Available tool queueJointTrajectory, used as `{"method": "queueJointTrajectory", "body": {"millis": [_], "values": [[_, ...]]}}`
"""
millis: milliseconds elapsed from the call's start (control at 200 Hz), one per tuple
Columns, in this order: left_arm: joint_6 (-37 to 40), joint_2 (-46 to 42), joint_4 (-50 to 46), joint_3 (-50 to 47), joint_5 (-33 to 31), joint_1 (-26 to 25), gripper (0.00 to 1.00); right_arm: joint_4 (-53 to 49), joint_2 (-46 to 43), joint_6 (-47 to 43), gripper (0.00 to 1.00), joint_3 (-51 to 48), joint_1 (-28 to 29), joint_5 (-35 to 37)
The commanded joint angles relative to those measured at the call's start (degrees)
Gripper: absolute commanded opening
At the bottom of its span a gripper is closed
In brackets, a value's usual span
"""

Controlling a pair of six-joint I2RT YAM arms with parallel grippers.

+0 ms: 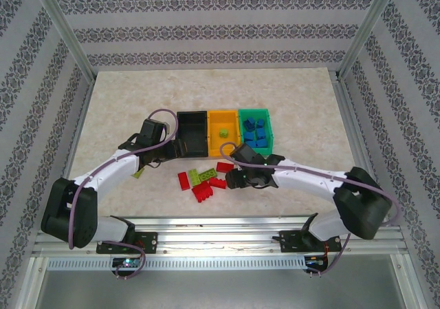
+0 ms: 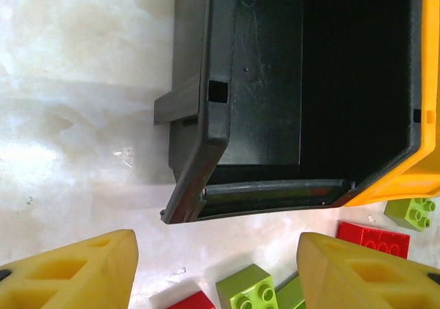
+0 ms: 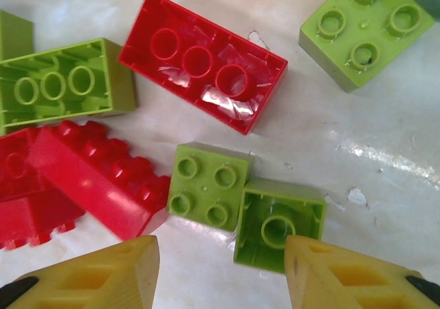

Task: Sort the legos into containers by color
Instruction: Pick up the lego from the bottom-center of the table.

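Right gripper point(image 3: 220, 274) hangs part-open, empty, at my frame's bottom edge, over an upturned green brick point(image 3: 278, 230) at lower centre. I should centre on it, clear of its touching green neighbour point(image 3: 210, 185), before closing.

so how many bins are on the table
3, side by side: black bin on the left, orange bin in the middle, green bin on the right. None seem hidden.

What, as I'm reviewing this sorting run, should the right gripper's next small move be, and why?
Probably lower the right gripper and close on the small lime green plastic brick lying hollow side up: it sits just ahead of the open yellow fingers, and one lime brick already lies in the orange plastic bin.
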Motion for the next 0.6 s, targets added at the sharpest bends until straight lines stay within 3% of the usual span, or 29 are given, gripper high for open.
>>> {"method": "queueJointTrajectory", "body": {"millis": [0, 335, 595], "values": [[-0.51, -0.45, 0.66, 0.81, 0.57, 0.94, 0.63, -2.21, 2.21, -0.33, 0.53, 2.29, 0.38, 3.53], [-1.66, -1.15, 1.51, -0.41, 0.56, 1.0, 0.63, -0.84, -0.8, 0.91, 0.53, -2.21, -2.94, 3.57], [-0.6, 0.17, 0.78, 0.87, 1.53, 0.93, 0.63, 0.98, 2.35, 1.97, 0.52, -3.06, -3.14, 1.82]]}}
